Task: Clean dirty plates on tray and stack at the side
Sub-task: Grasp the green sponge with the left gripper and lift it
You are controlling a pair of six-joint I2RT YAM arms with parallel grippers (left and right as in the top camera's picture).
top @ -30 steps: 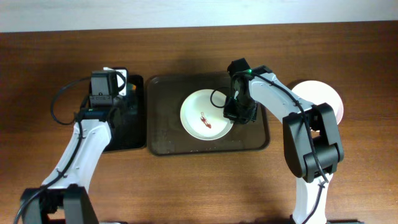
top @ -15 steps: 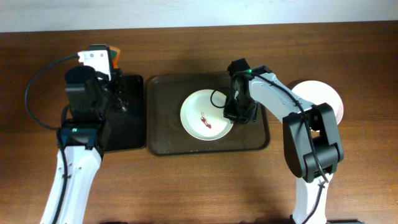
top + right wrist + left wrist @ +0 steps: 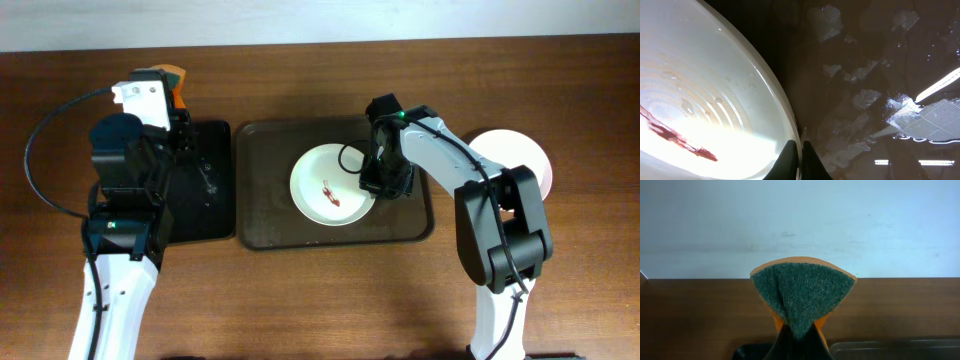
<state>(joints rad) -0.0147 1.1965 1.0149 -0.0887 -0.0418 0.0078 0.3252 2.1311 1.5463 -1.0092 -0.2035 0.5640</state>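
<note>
A white plate (image 3: pixel 322 185) with a red-brown smear (image 3: pixel 330 193) lies in the middle of the dark brown tray (image 3: pixel 265 205). My right gripper (image 3: pixel 376 186) is shut on its right rim; in the right wrist view the fingertips (image 3: pixel 800 150) pinch the plate's edge (image 3: pixel 782 107), with the smear (image 3: pixel 675 135) to the left. My left gripper (image 3: pixel 168 100) hangs raised over the table's back left, shut on an orange sponge (image 3: pixel 174 76). In the left wrist view the sponge's green scouring face (image 3: pixel 802 292) is folded between the jaws.
A smaller black tray (image 3: pixel 205 195) lies left of the brown tray, under my left arm. A clean white plate (image 3: pixel 520 152) rests on the table to the right of the tray, partly covered by my right arm. A pale wall (image 3: pixel 800 220) runs along the table's back edge.
My left arm has lifted off the black tray and swung up and left, carrying the sponge. The right gripper and the plate have not moved.
</note>
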